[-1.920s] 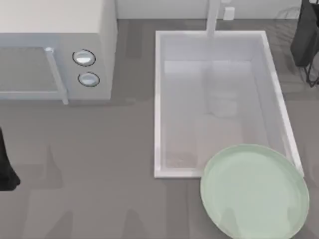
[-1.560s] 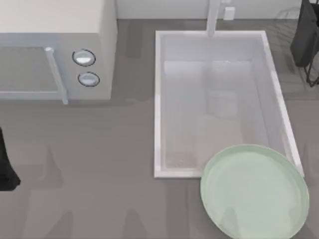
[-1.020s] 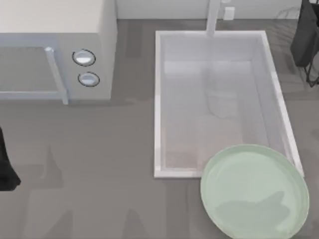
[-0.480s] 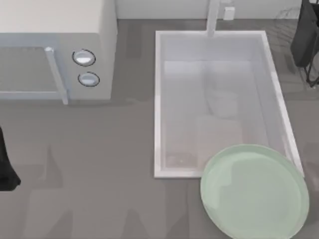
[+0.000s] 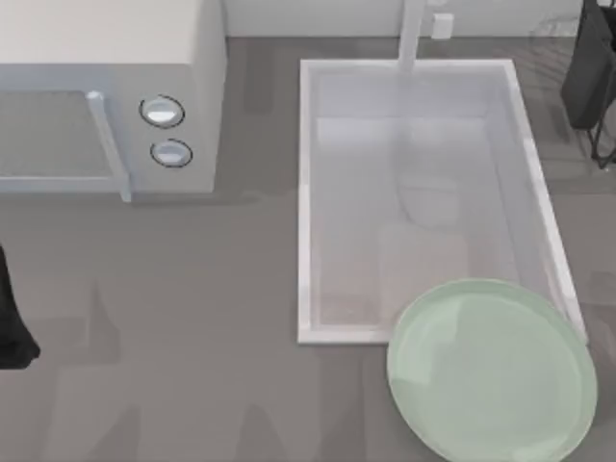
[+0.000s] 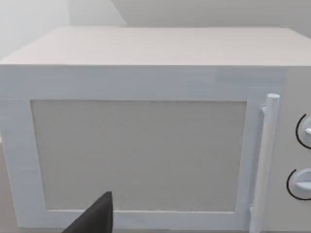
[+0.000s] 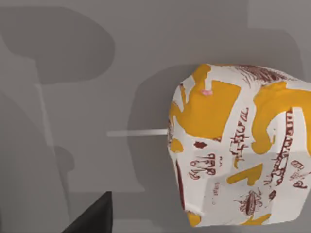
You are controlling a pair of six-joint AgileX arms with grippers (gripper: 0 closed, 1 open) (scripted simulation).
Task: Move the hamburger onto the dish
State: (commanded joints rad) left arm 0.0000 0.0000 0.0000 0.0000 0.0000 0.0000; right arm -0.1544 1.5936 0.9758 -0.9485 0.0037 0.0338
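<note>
Where the right wrist looks, hamburger (image 7: pixel 238 145), seemingly wrapped, white with orange-yellow patches.

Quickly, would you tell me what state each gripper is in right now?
Left gripper: cannot be told, facing the microwave.
Right gripper: cannot be told, near the hamburger.

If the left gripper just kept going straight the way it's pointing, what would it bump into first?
Most likely the pale grey door panel of the white box-shaped microwave, which the left wrist view faces squarely. Nothing shows between them, though the depth is hard to judge.
</note>
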